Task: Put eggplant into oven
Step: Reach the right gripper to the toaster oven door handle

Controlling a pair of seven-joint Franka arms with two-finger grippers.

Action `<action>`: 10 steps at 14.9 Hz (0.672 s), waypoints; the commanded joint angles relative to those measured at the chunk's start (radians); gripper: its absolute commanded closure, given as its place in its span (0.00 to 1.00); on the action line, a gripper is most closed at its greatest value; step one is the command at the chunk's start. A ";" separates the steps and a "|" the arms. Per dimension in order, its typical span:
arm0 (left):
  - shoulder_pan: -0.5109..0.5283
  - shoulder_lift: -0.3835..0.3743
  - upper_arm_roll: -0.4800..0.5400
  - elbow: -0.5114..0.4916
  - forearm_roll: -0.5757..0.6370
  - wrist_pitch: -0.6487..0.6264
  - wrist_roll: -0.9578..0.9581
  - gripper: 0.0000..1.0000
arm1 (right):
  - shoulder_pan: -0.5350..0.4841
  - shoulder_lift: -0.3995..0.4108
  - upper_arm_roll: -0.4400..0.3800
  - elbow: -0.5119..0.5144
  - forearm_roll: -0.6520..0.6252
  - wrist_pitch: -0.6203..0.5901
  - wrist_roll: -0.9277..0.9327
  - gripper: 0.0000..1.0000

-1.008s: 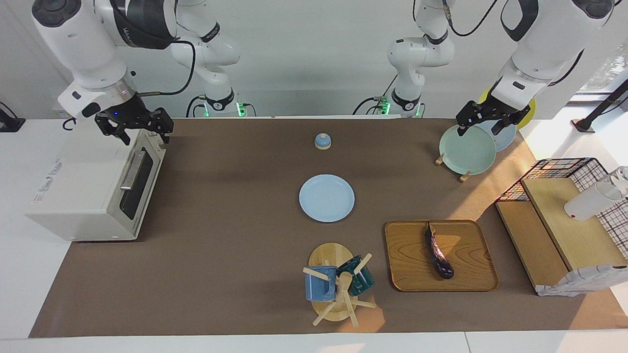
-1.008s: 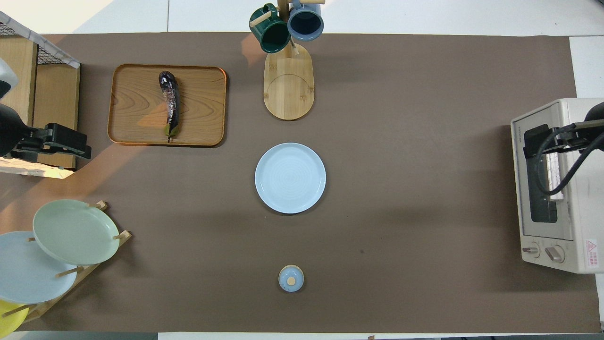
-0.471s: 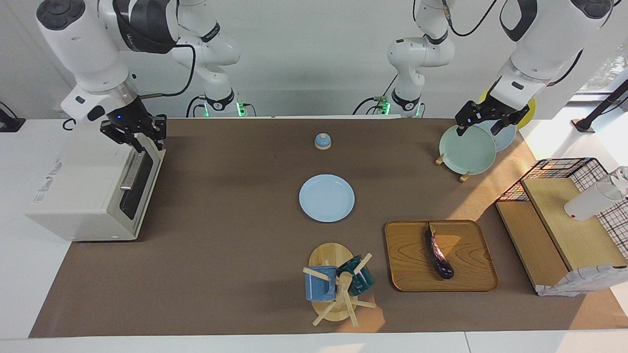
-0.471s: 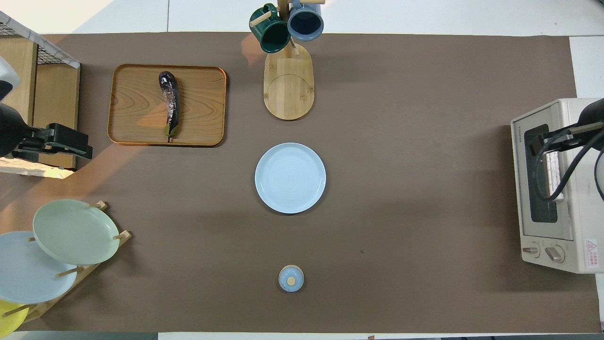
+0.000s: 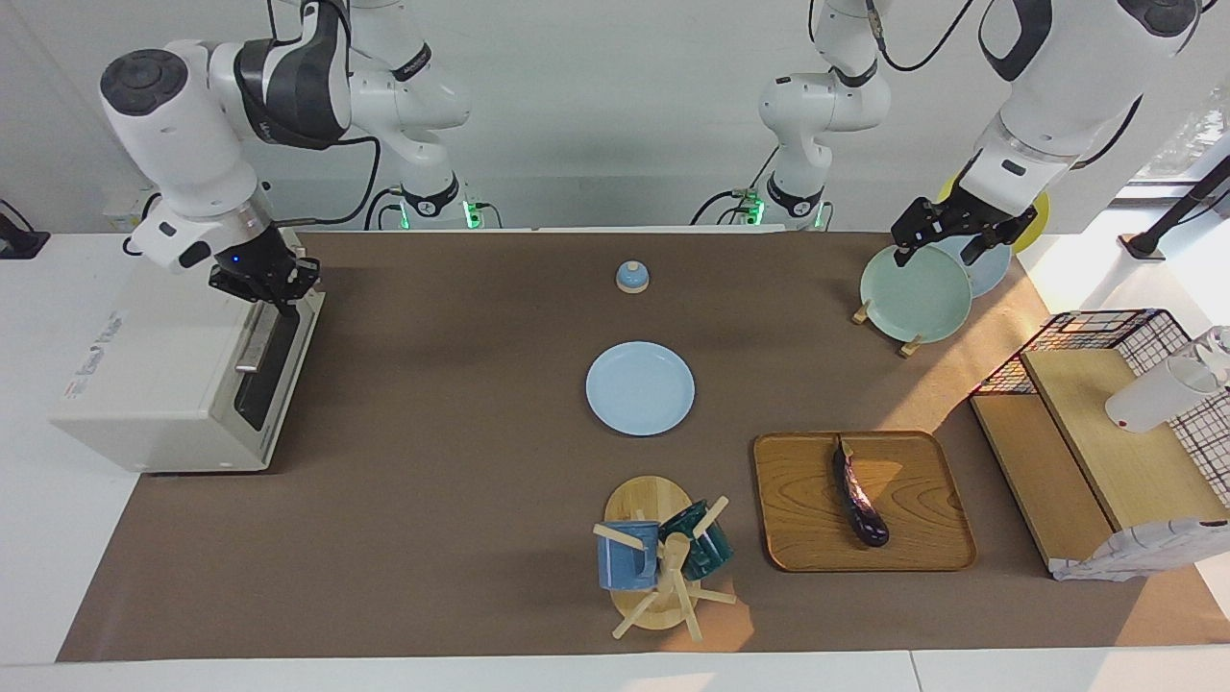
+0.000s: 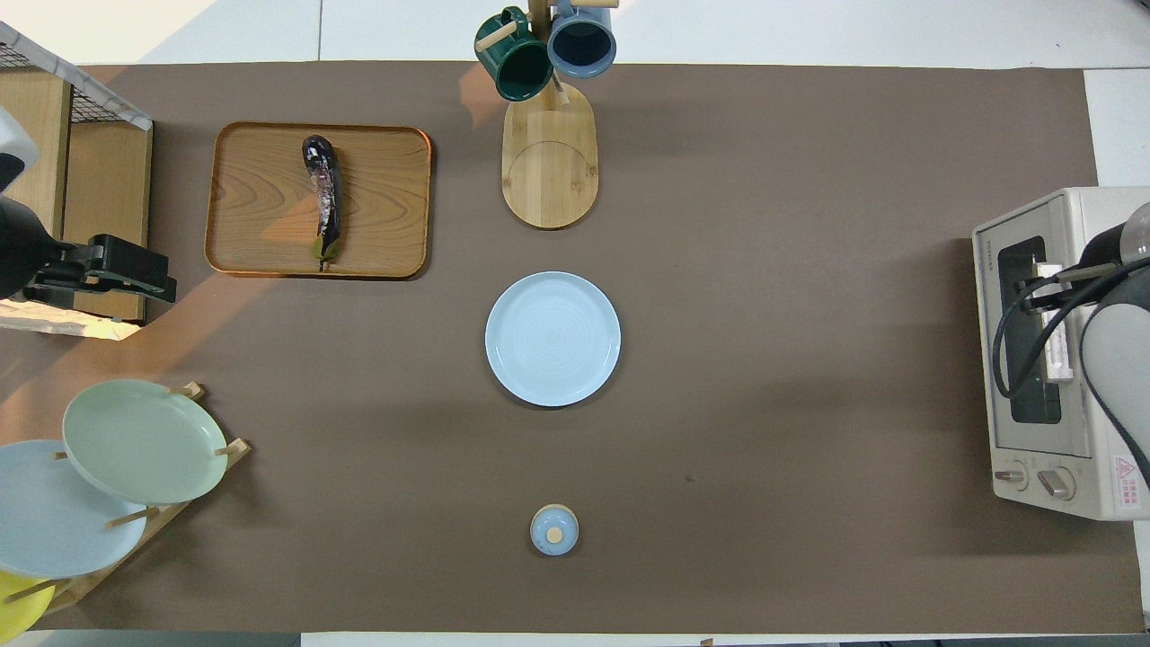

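Landmark: the round pale blue plate (image 5: 640, 388) at the middle of the table (image 5: 461, 500).

Nearer to the robots than the plate sits a small blue lidded pot (image 5: 631, 277). Toward the left arm's end, about as near to the robots as that pot, a wooden rack holds a green plate (image 5: 916, 293) upright, and the left hand (image 5: 947, 242) hangs beside it, farther from the robots, with its fingers apart, holding nothing.

At the right arm's end, well apart from the blue plate, stands the cream-white toaster oven (image 5: 173, 375), its dark glass door facing the plate. The right hand (image 5: 272, 291) is down at the top edge of that door, at the end of the metal bar handle (image 5: 258, 338) farther from the robots, with its fingers drawn together; whether they pinch the handle I cannot tell.

Farther from the robots than the plate, toward the left arm's end, lies a wooden tray (image 5: 865, 502). The eggplant (image 5: 858, 493) lies on the tray, stem end toward the robots, well apart from both hands and from the oven. Beside the tray, farther from the robots than the plate, a wooden mug tree (image 5: 658, 567) carries a blue mug (image 5: 627, 556) and a dark green mug (image 5: 704, 546).
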 commanded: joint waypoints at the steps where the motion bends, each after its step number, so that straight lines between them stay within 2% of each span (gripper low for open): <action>1: -0.006 0.003 0.006 0.008 0.007 0.011 -0.008 0.00 | -0.033 -0.008 0.011 -0.047 -0.054 0.038 0.021 1.00; 4: -0.006 0.003 0.006 0.008 0.007 0.011 -0.008 0.00 | -0.038 -0.008 0.011 -0.071 -0.115 0.056 0.021 1.00; 8: -0.006 0.003 0.006 0.008 0.007 0.011 -0.008 0.00 | -0.059 -0.018 0.010 -0.148 -0.125 0.116 0.007 1.00; 10: -0.009 0.003 0.007 0.008 0.007 0.026 -0.008 0.00 | -0.059 -0.018 0.010 -0.151 -0.143 0.118 -0.017 1.00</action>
